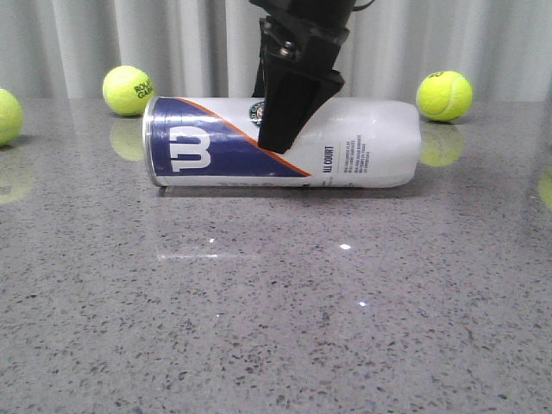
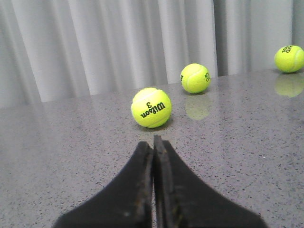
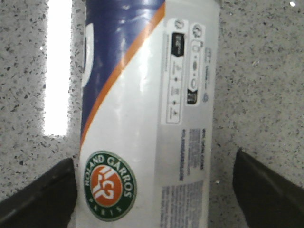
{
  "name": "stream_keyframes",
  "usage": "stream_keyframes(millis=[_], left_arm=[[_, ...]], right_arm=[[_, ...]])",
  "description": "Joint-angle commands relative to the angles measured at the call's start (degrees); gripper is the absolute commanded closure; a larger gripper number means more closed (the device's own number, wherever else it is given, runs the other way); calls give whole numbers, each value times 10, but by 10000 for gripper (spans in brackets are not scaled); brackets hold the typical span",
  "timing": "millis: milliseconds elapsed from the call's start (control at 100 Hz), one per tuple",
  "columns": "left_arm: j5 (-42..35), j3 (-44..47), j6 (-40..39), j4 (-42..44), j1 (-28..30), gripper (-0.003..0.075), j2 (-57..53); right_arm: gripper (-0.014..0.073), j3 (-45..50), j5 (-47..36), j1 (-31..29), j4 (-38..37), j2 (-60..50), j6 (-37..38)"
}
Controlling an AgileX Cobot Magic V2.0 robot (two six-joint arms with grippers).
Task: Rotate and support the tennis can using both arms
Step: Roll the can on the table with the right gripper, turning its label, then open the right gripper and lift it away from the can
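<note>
Grey table: right tool open astride tennis can; left tool closed, empty.

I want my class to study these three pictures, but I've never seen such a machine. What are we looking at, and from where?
It is a robot with two arms, each ending in a two-fingered gripper. One picture looks forward over the grey table; the others come from cameras on each wrist. A tennis can lies on its side, with loose tennis balls around. The right gripper hovers above the can, fingers open on either side, not visibly touching. The left gripper is shut and empty, facing other balls.
</note>
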Motion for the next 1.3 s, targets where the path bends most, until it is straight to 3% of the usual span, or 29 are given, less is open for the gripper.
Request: stream_keyframes(millis=[0, 1290], left_arm=[[-47, 27, -5, -4, 2, 741, -22], [-47, 27, -5, -4, 2, 741, -22]], right_arm=[[-59, -19, -4, 0, 6, -36, 0], [-59, -19, 27, 0, 6, -36, 5]])
